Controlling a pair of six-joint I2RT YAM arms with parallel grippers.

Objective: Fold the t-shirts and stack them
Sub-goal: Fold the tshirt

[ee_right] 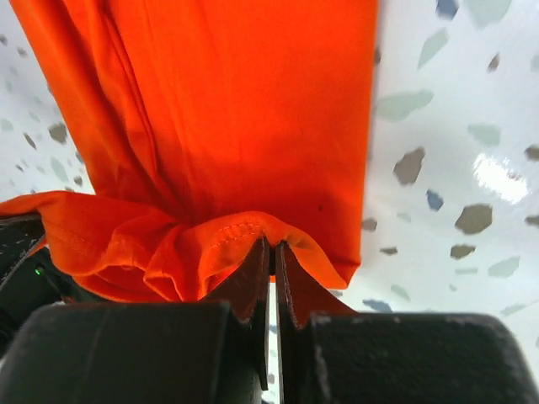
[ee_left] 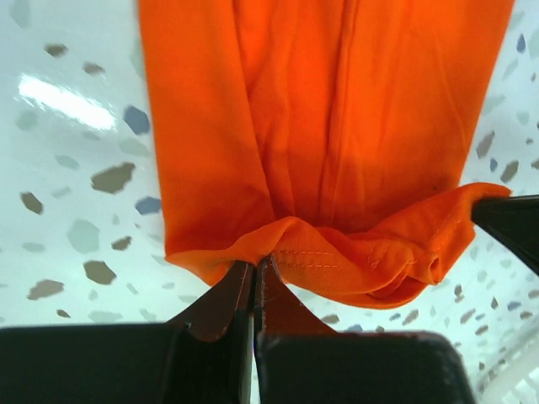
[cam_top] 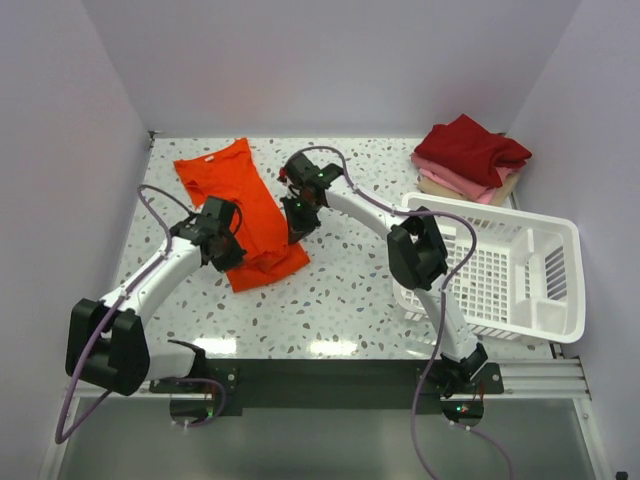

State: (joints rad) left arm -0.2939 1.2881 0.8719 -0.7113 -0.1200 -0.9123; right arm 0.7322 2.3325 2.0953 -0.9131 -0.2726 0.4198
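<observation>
The bright orange-red t-shirt [cam_top: 240, 205] lies lengthwise on the speckled table, folded narrow, collar at the far left. My left gripper [cam_top: 228, 248] is shut on its near hem at the left side [ee_left: 255, 263]. My right gripper [cam_top: 298, 232] is shut on the same hem at the right side [ee_right: 273, 246]. The hem is lifted and bunched between the two grippers, and the cloth [ee_left: 337, 126] hangs away from the fingers [ee_right: 253, 109]. A stack of folded dark red [cam_top: 472, 148], pink [cam_top: 462, 182] and beige [cam_top: 500, 192] t-shirts sits at the far right corner.
A white plastic lattice basket [cam_top: 510, 270] stands on the right side of the table, beside the right arm's elbow [cam_top: 418, 255]. Walls close in the table on the left, back and right.
</observation>
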